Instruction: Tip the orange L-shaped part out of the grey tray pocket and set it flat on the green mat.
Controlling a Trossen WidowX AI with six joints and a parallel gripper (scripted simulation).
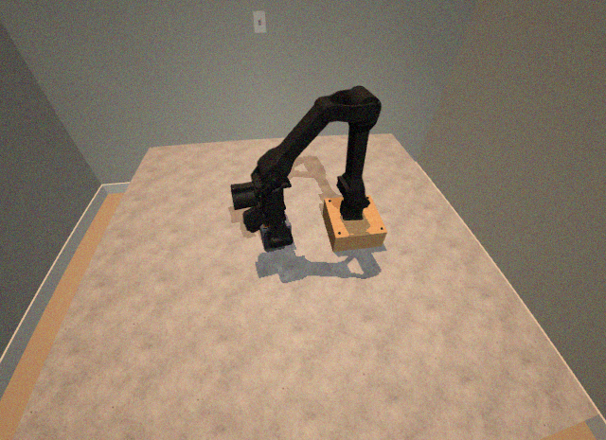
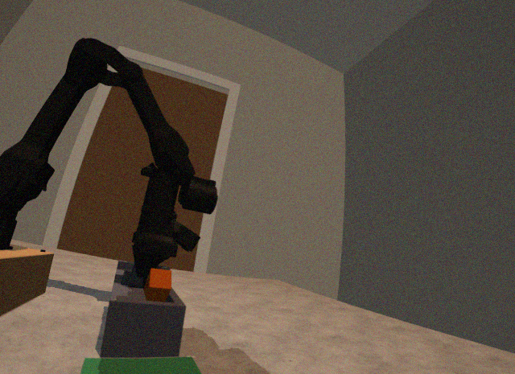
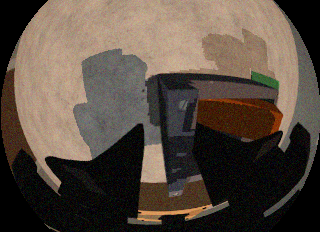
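Observation:
The orange part (image 2: 159, 279) (image 3: 237, 118) is tilted in the grey tray (image 2: 143, 328) (image 3: 227, 90). Its end nearer the mat stands up above the tray rim. Its L-shaped end is hidden behind the gripper in the exterior view and by a finger in the wrist view. My gripper (image 2: 133, 281) (image 3: 164, 126) is partly open, with nothing pinched between the fingers. It points down at the far end of the tray, low at the part's lowered end; contact is hidden. The green mat (image 2: 143, 366) (image 3: 265, 80) lies beyond the raised end, with nothing seen on it.
The arm's base stands on a wooden block (image 1: 359, 241) (image 2: 25, 277) with dark screw heads. In the top view the arm and gripper cover most of the tray area. A wall and a brown door stand behind in the exterior view.

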